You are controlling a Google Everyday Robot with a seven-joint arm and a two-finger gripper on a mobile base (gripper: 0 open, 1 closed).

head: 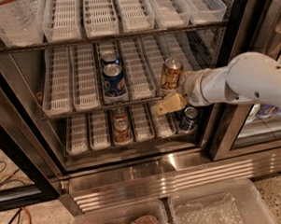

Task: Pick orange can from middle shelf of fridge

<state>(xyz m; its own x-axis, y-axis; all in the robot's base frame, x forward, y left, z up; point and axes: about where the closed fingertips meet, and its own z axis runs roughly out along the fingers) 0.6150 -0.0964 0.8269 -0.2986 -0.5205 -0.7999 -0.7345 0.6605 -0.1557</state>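
Note:
The orange can point(170, 74) stands upright at the right end of the middle shelf point(84, 109) of the fridge point(152, 175). It has a coppery body and a silver top. My gripper point(170, 102) comes in from the right on a white arm point(242, 83). It sits right at the can's lower front, at the shelf's front rail. Whether it touches the can is unclear.
Two dark blue cans point(113, 80) stand in a middle lane of the same shelf. The lower shelf holds brownish cans point(121, 128) and a dark can point(190, 118). The black door frame point(233, 105) is behind the arm. Clear bins point(219, 206) lie on the floor below.

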